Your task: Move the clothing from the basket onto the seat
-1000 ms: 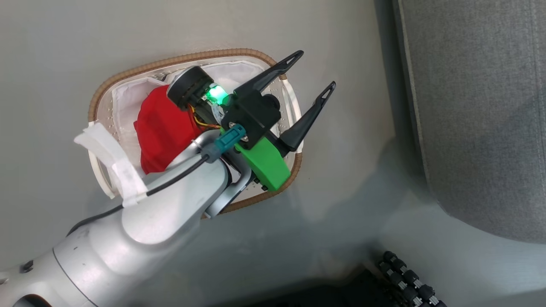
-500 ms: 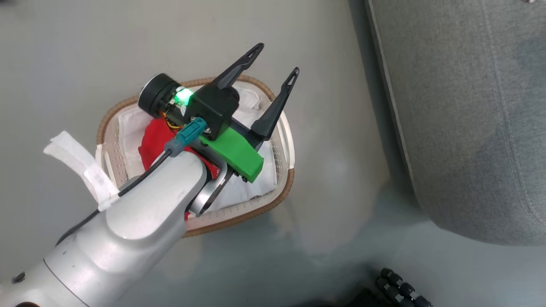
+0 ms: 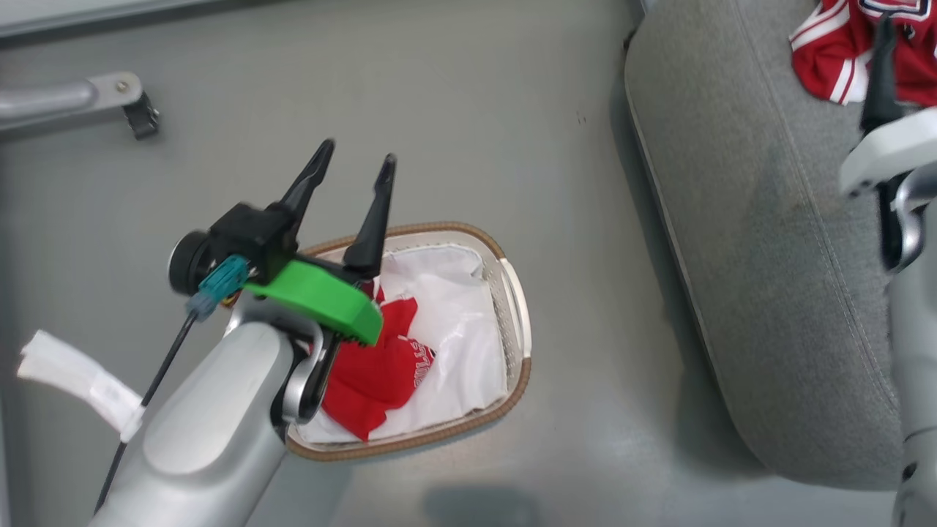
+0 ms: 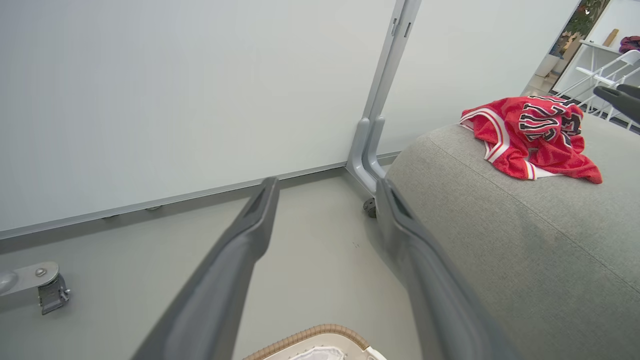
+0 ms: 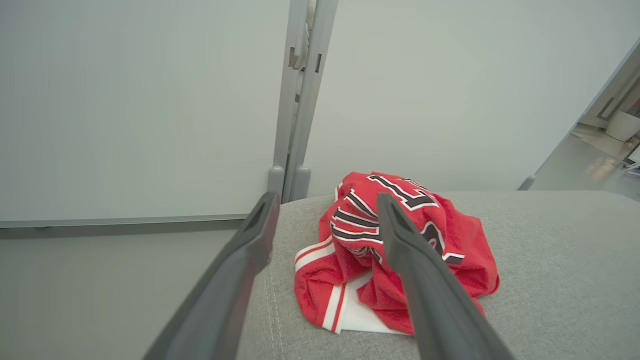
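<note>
Clothing, item 1: the red jersey [image 3: 820,44] with white-and-black trim lies crumpled on the grey seat [image 3: 761,256], at 1 o'clock in the head view. Item 2: the plainer red piece [image 3: 366,373] with small white lettering lies in the basket [image 3: 524,322], on the white liner [image 3: 461,322], toward the basket's 8 o'clock side. The basket stands on the floor [image 3: 476,110], with the seat near it at its 3 o'clock.

My right gripper [image 5: 326,197] is above the seat with its fingers spread wide and nothing between them. In the right wrist view the jersey lies past the fingertips, partly behind one finger. Whether that finger touches the cloth, I cannot tell.

My left gripper [image 3: 357,154] hangs over the basket's 10 o'clock rim, fingers pointing toward 12 o'clock, fully spread and empty.

A metal foot with a castor [image 3: 139,117] sits at 10 o'clock on the floor. A pale partition wall [image 4: 200,90] stands behind.
</note>
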Tool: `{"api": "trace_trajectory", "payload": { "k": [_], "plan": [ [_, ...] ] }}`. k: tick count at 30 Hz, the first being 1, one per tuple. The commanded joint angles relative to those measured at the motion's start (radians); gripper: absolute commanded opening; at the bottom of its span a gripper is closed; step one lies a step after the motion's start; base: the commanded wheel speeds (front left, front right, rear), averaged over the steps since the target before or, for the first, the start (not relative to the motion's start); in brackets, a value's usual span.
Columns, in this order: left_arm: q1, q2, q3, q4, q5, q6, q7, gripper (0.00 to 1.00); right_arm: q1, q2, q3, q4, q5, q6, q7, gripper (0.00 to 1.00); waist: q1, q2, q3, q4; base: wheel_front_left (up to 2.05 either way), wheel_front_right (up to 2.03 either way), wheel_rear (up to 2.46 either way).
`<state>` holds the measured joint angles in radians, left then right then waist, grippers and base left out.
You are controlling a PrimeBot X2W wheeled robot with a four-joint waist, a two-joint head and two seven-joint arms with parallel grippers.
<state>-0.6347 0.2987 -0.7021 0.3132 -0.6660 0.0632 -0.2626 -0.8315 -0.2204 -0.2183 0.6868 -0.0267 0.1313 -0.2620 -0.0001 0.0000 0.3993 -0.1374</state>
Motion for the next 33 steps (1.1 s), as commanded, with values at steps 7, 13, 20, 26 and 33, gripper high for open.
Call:
{"api": "trace_trajectory", "payload": {
  "k": [7, 13, 20, 26, 33],
  "plan": [
    [0.203, -0.04, 0.195, -0.004, 0.051, -0.014, -0.002, 1.0, 0.195, 0.085, 0.061, -0.118, 0.042, -0.001, -0.004, 1.0, 0.0001, 0.0, -0.167, 0.11, 0.0, 0.0, 0.0],
    [0.345, -0.085, 0.34, -0.009, 0.105, -0.031, -0.002, 1.0, 0.338, 0.13, 0.07, -0.226, 0.077, -0.001, -0.004, 1.0, 0.0001, 0.0, -0.234, 0.149, 0.0, 0.0, 0.0],
    [0.478, -0.135, 0.459, -0.026, 0.17, -0.058, -0.002, 1.0, 0.51, 0.163, 0.095, -0.331, 0.079, -0.001, -0.004, 1.0, 0.0001, 0.0, -0.296, 0.177, 0.0, 0.0, 0.0],
    [0.56, -0.17, 0.51, -0.023, 0.225, -0.085, -0.002, 1.0, 0.641, 0.167, 0.152, -0.368, 0.144, -0.001, -0.004, 1.0, 0.0001, 0.0, -0.347, 0.189, 0.0, 0.0, 0.0],
    [0.632, -0.198, 0.551, -0.03, 0.264, -0.107, -0.002, 1.0, 0.751, 0.168, 0.205, -0.401, 0.208, -0.001, -0.004, 1.0, 0.0001, 0.0, -0.38, 0.191, 0.0, 0.0, 0.0]
  ]
}}
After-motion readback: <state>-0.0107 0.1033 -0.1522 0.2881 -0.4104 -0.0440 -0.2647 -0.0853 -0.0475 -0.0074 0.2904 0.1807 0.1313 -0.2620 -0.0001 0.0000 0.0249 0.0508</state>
